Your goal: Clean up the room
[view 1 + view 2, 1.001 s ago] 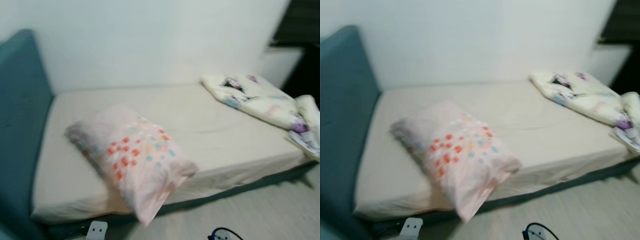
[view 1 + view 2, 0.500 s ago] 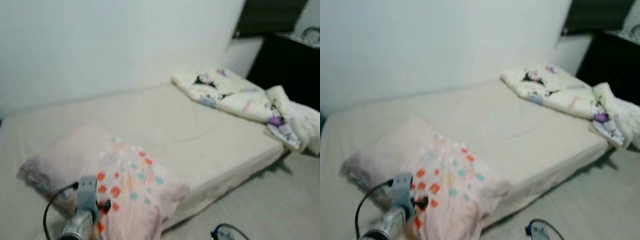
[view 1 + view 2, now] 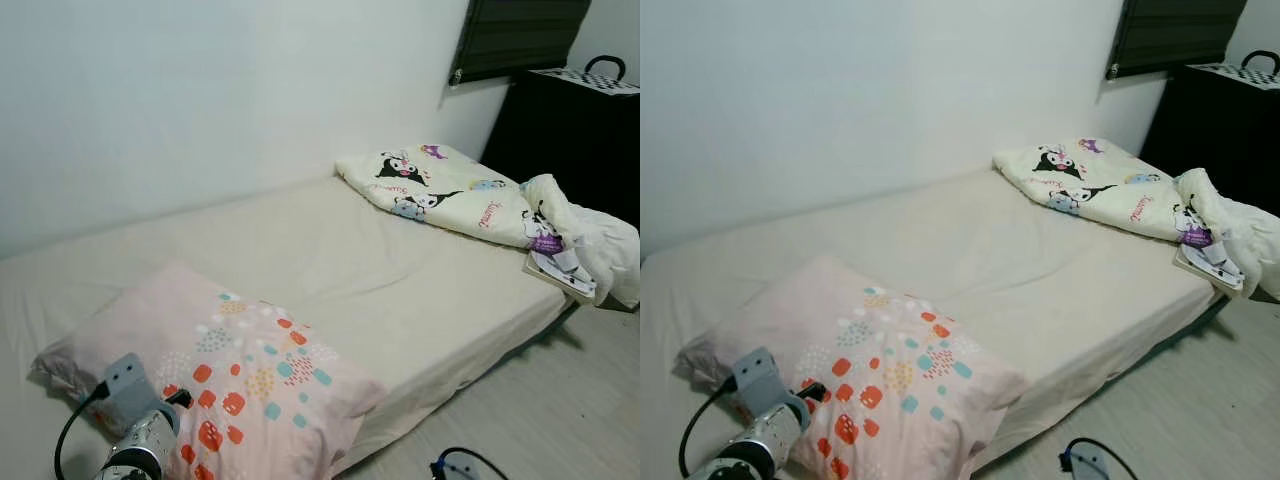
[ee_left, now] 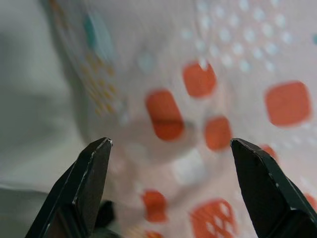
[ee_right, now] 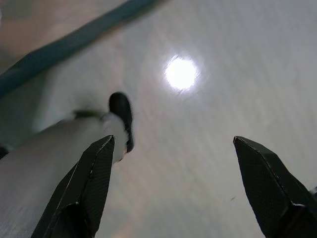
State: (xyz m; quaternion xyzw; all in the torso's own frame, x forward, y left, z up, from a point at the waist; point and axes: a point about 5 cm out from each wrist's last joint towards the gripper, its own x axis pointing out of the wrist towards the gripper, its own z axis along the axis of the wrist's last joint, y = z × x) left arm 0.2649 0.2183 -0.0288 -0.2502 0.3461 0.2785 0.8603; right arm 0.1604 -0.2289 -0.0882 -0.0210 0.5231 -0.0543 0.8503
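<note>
Showing a ribbed silver left arm (image 3: pixel 140 455), carrying a grey bracket, trailing a looping black cable (image 3: pixel 70 435), ending in each tool (image 4: pixel 171 186) as two long tapering black fingers (image 5: pixel 89 186)

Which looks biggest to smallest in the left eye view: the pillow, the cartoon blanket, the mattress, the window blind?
1. Mattress, the largest by far.
2. Pillow and blanket: in that order. The pillow looks larger, but it lies nearer the camera.
3. Blind, the smallest, though cut off at the top edge.
</note>
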